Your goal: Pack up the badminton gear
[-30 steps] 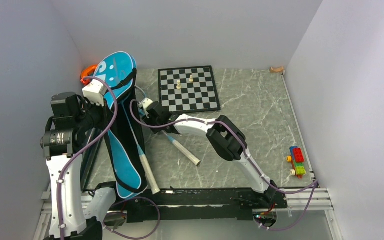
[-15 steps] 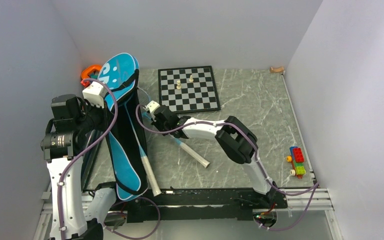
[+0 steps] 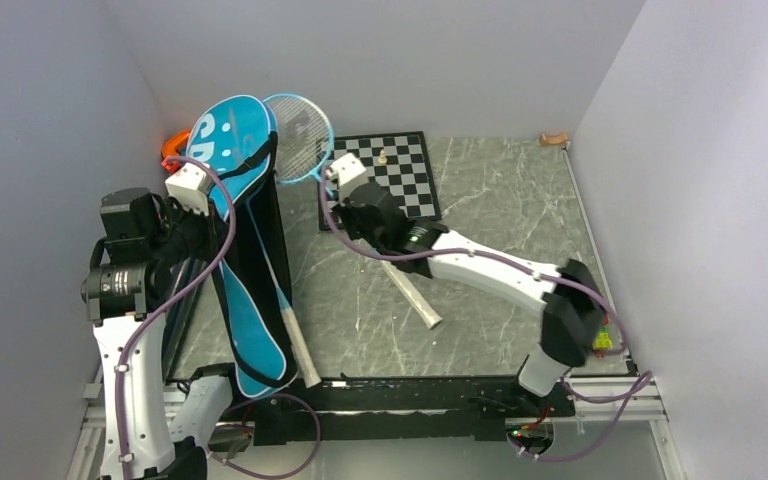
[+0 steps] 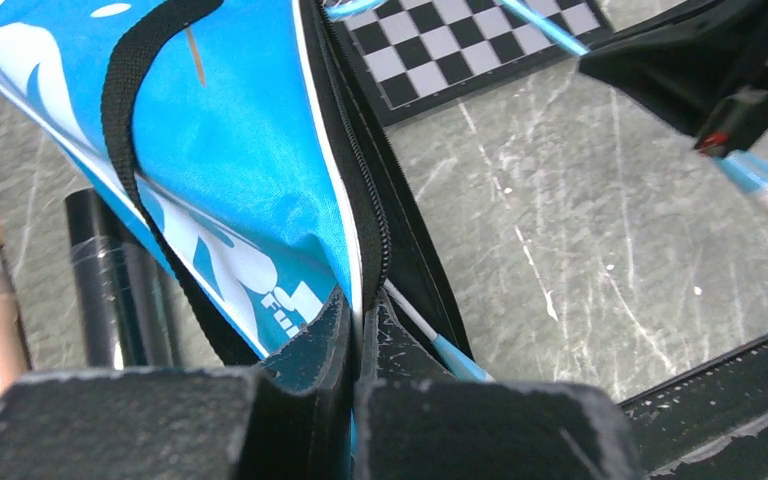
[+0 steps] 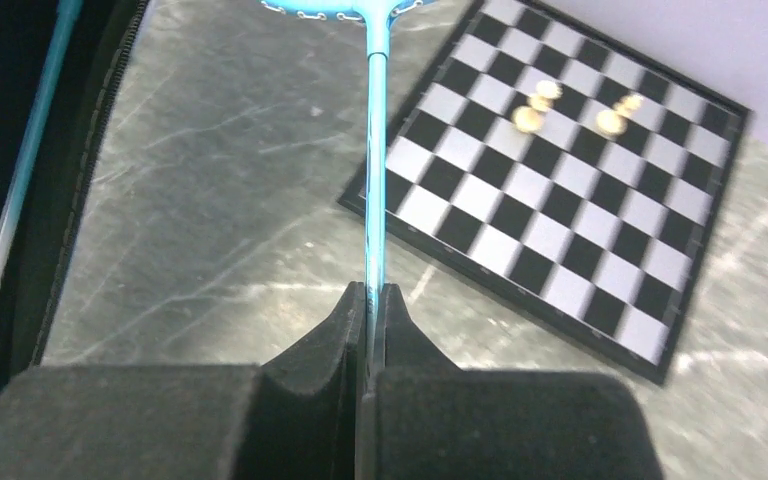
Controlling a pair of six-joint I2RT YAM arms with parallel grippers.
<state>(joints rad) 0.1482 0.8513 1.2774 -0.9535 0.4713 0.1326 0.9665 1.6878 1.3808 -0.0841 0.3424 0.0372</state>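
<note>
The blue "SPORT" bag (image 3: 245,250) lies along the left side with its top flap raised. My left gripper (image 4: 360,312) is shut on the flap's zipper edge. One light-blue racket lies inside the bag, and its white handle (image 3: 297,350) sticks out at the near end. My right gripper (image 5: 371,298) is shut on the thin shaft of the second racket (image 3: 300,135) and holds it above the table. That racket's head is beside the flap and its handle (image 3: 415,300) trails toward the front. A black tube (image 4: 110,270) lies left of the bag. No shuttlecocks are in view.
The chessboard (image 3: 390,185) with pale pieces (image 5: 535,112) lies at the back centre, just behind my right gripper. An orange toy (image 3: 172,147) sits behind the bag. Coloured bricks (image 3: 593,322) lie at the right edge. Walls close in on the left, back and right.
My right arm has stretched out and carried the racket toward the back; its head now shows beside the bag flap. The left gripper still holds the flap, at the same height.
</note>
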